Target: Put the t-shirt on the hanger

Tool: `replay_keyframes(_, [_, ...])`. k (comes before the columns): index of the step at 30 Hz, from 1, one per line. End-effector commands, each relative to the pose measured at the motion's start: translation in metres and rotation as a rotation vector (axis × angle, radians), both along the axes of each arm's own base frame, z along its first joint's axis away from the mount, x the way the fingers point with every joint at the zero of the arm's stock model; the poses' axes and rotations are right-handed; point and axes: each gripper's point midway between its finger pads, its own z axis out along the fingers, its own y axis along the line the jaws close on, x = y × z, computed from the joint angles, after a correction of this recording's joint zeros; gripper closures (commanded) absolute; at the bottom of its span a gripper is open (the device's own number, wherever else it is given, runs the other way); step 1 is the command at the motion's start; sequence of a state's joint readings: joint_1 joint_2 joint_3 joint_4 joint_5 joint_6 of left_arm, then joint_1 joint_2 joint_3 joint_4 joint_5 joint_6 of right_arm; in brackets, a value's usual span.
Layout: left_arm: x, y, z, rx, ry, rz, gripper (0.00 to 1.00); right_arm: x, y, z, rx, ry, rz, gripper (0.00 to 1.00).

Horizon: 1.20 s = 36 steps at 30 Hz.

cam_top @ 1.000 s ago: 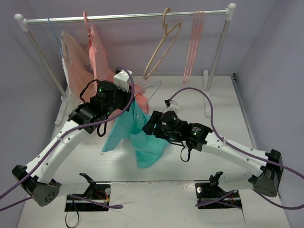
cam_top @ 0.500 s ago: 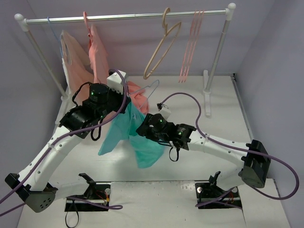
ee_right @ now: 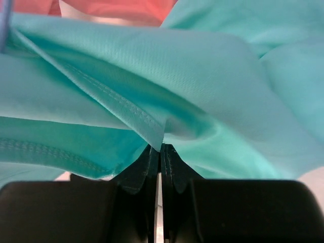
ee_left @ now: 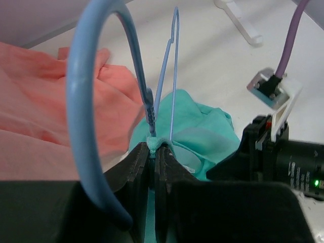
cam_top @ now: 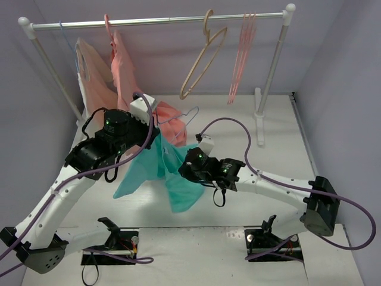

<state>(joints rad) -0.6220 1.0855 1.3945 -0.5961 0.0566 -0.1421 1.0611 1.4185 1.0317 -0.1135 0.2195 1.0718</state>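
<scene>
Teal t-shirt (cam_top: 178, 179) nipped in R fingers (ee_right: 135, 176); L fingers (ee_left: 135, 169) clamped on lt-blue hanger (ee_left: 77, 111)

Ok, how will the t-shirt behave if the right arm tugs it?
Probably floppy: the t-shirt hangs in loose folds off the hanger. Likely light, and it may slip: the right gripper pinches only a thin fold.

My right pincer (ee_right: 161, 148) and my left pincer (ee_left: 153, 151): black, matt, plastic by the look. The teal cloth t-shirt (ee_right: 202, 76): soft, matt, fine knit, stitched hem. The thin light-blue hanger (ee_left: 76, 111): smooth, slightly glossy. The salmon-pink cloth garment (ee_left: 45, 101): matt, creased. The metal clothes rail (cam_top: 161, 22): polished. The white table (cam_top: 286, 146): smooth, dull.
</scene>
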Motion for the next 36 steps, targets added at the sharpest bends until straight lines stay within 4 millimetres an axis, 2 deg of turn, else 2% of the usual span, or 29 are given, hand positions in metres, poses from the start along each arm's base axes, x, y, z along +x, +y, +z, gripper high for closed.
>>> replay_keyframes(1, [-0.019, -0.004, 0.028, -0.030, -0.105, -0.115, 1.00, 0.020, -0.028, 0.046, -0.063, -0.181, -0.009, 1.00])
replay_keyframes(5, [-0.040, -0.010, 0.029, -0.046, -0.143, -0.235, 1.00, 0.034, -0.060, 0.062, -0.196, -0.261, 0.070, 1.00])
replay_keyframes(8, [-0.052, -0.011, 0.029, -0.054, -0.170, -0.289, 1.00, 0.050, -0.089, 0.082, -0.187, -0.313, 0.087, 1.00])
replay_keyframes(10, [-0.059, -0.011, 0.033, -0.072, -0.187, -0.312, 1.00, 0.062, -0.110, 0.087, -0.217, -0.326, 0.069, 1.00])
replay_keyframes(13, [-0.068, -0.012, 0.040, -0.088, -0.228, -0.356, 1.00, 0.071, -0.127, 0.093, -0.263, -0.348, 0.101, 1.00])
replay_keyframes(17, [-0.082, -0.016, 0.045, -0.094, -0.253, -0.430, 1.00, 0.079, -0.138, 0.097, -0.302, -0.369, 0.156, 1.00])
replay_keyframes(21, [-0.091, -0.017, 0.039, -0.070, -0.227, -0.480, 1.00, 0.085, -0.145, 0.105, -0.320, -0.396, 0.204, 1.00])
replay_keyframes(25, [-0.089, -0.012, 0.024, -0.004, -0.179, -0.473, 1.00, 0.093, -0.153, 0.124, -0.346, -0.440, 0.228, 1.00])
replay_keyframes(28, [-0.088, -0.009, 0.018, 0.028, -0.166, -0.469, 1.00, 0.096, -0.158, 0.130, -0.383, -0.447, 0.256, 1.00])
replay_keyframes(31, [-0.085, -0.008, 0.013, 0.051, -0.158, -0.463, 1.00, 0.095, -0.154, 0.144, -0.389, -0.471, 0.301, 1.00])
replay_keyframes(32, [-0.084, -0.007, 0.013, 0.058, -0.156, -0.463, 1.00, 0.098, -0.152, 0.154, -0.385, -0.495, 0.308, 1.00])
replay_keyframes(35, [-0.079, -0.012, 0.011, 0.071, -0.141, -0.473, 1.00, 0.095, -0.143, 0.160, -0.367, -0.485, 0.364, 1.00])
replay_keyframes(36, [-0.078, -0.014, 0.015, 0.064, -0.150, -0.480, 1.00, 0.094, -0.142, 0.172, -0.360, -0.503, 0.377, 1.00])
